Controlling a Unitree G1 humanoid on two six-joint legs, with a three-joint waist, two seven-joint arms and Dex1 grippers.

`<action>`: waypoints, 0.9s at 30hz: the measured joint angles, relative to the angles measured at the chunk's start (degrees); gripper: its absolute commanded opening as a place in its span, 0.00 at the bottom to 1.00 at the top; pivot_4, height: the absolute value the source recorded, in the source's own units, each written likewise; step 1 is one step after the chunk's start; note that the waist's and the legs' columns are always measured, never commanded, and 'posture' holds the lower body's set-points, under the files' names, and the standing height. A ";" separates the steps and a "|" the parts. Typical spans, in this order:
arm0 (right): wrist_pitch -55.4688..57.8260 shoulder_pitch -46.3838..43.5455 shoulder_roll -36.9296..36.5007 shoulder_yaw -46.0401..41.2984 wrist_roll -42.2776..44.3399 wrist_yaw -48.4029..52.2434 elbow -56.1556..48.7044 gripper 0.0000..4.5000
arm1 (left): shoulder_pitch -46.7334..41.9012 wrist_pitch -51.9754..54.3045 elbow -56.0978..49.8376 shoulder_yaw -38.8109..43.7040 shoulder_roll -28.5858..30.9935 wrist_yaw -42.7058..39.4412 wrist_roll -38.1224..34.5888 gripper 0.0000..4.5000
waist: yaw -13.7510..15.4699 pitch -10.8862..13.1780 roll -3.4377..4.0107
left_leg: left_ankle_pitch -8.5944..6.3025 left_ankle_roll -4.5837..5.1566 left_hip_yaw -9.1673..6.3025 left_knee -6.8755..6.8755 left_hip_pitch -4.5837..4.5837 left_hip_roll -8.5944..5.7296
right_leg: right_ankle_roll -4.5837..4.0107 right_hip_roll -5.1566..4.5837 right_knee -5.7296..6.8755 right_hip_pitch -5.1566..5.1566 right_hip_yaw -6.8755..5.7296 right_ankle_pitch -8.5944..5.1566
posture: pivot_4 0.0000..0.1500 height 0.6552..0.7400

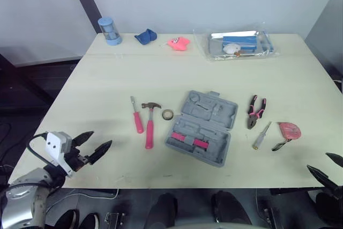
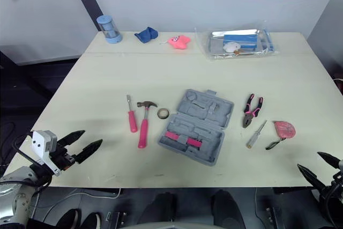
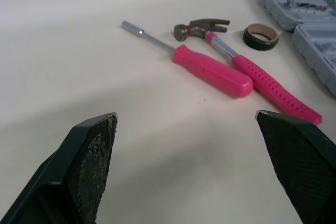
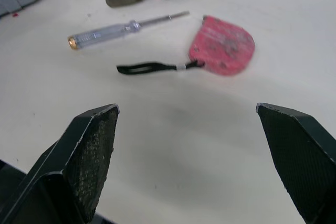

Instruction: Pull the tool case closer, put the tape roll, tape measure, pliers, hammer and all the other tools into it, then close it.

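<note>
I see one hammer [image 1: 149, 130] lying near-to-far, head far; one open tool case [image 1: 206, 124]; left claw [image 1: 102, 138] and right claw [image 1: 317, 161] gape wide.

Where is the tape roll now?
Left eye view: the tape roll lies between the hammer, on its left, and the tool case, on its right.
</note>
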 measured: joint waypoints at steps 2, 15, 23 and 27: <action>1.07 -0.60 0.12 0.84 0.03 -0.78 -2.84 0.98 | -1.88 1.22 0.01 -0.19 0.31 -1.06 -0.58 1.00 | 0.00 0.00 0.00 | 0.00 0.00 0.00 0.00 0.00 0.00 | 0.00 0.00 0.01 0.00 0.00 0.00 | 1.00 1.00; 16.99 -10.57 -0.88 15.98 -3.47 -9.12 -18.04 0.98 | -22.77 4.25 5.64 -12.97 3.56 -9.65 2.59 1.00 | 0.12 0.01 0.00 | 0.01 0.00 -0.08 0.08 -0.07 -0.02 | 0.02 0.01 0.05 -0.03 -0.08 0.02 | 1.00 1.00; 26.46 -21.61 -1.15 26.71 -9.05 -13.39 -18.78 0.87 | -37.82 0.68 20.51 -23.11 -1.33 -15.43 9.94 0.71 | -0.02 0.03 -0.02 | 0.01 0.01 -0.14 0.14 -0.16 -0.06 | 0.03 0.02 0.09 -0.11 -0.14 0.03 | 1.00 1.00; 29.20 -26.71 -0.66 32.24 -11.27 -13.85 -18.10 0.56 | -45.70 -4.16 30.95 -27.11 -4.32 -18.11 14.37 0.47 | -0.02 0.04 -0.04 | 0.01 0.01 -0.22 0.15 -0.22 -0.09 | 0.03 0.01 0.06 -0.12 -0.19 0.03 | 1.00 1.00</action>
